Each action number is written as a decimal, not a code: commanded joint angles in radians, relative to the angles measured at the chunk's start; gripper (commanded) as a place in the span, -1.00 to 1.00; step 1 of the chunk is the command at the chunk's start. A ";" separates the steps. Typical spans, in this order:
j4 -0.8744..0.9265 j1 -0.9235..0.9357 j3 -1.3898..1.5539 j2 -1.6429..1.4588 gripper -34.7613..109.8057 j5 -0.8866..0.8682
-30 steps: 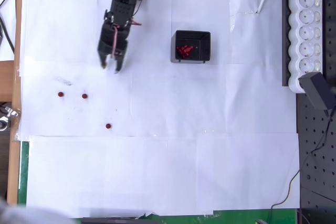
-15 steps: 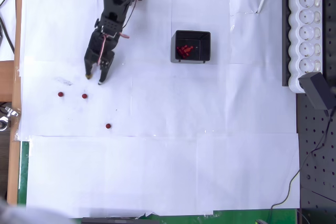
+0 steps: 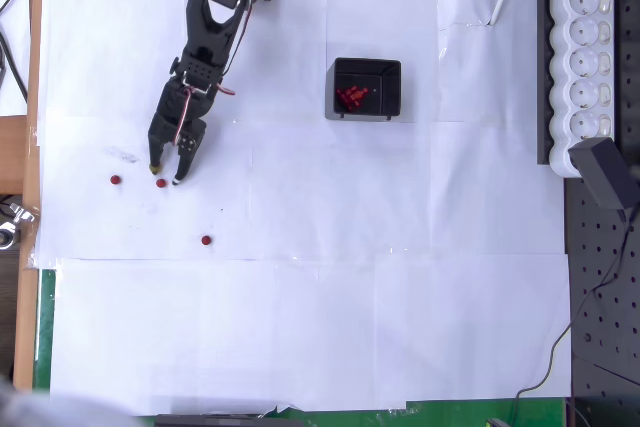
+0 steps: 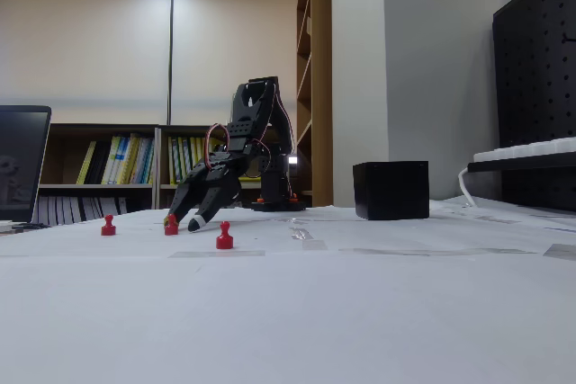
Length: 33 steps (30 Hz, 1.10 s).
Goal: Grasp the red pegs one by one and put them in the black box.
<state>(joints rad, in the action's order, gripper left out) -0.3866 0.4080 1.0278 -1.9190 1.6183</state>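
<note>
Three red pegs lie on the white paper: one at the left, a middle one, and one nearer the front. My black gripper is open and lowered over the middle peg, with a fingertip on either side of it. The black box stands to the right in the overhead view, with several red pegs lying inside it.
A white power strip and a black adapter lie along the right edge of the overhead view. The wooden table edge runs down the left. The arm's base stands at the back.
The arm has swung left and forward from beside the box side, lowering the open gripper until its fingertips straddle the middle peg. The pegs have not moved.
</note>
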 commanded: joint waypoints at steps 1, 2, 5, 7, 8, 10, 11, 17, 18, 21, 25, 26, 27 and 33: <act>-0.014 0.015 0.064 -0.029 -0.33 0.005; -0.014 0.015 0.071 -0.034 -0.33 0.003; -0.014 0.015 0.083 -0.044 -0.33 0.000; -0.018 0.012 0.089 -0.052 -0.33 0.000; -0.026 0.009 0.091 -0.057 -0.33 0.002; -0.038 0.002 0.091 -0.060 -0.33 0.003; -0.038 0.000 0.092 -0.060 -0.33 0.006; -0.055 -0.009 0.094 -0.069 -0.33 0.003; -0.061 -0.009 0.094 -0.072 -0.33 0.002; -0.067 -0.011 0.095 -0.074 -0.35 0.000; -0.071 -0.011 0.095 -0.074 -0.45 -0.003; -0.067 -0.011 0.095 -0.074 -0.48 -0.006; -0.063 -0.011 0.095 -0.074 -0.51 -0.008; 0.032 -0.015 0.091 -0.051 -0.52 -0.009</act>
<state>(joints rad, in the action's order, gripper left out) -0.4249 0.3958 1.0891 -1.9880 1.6091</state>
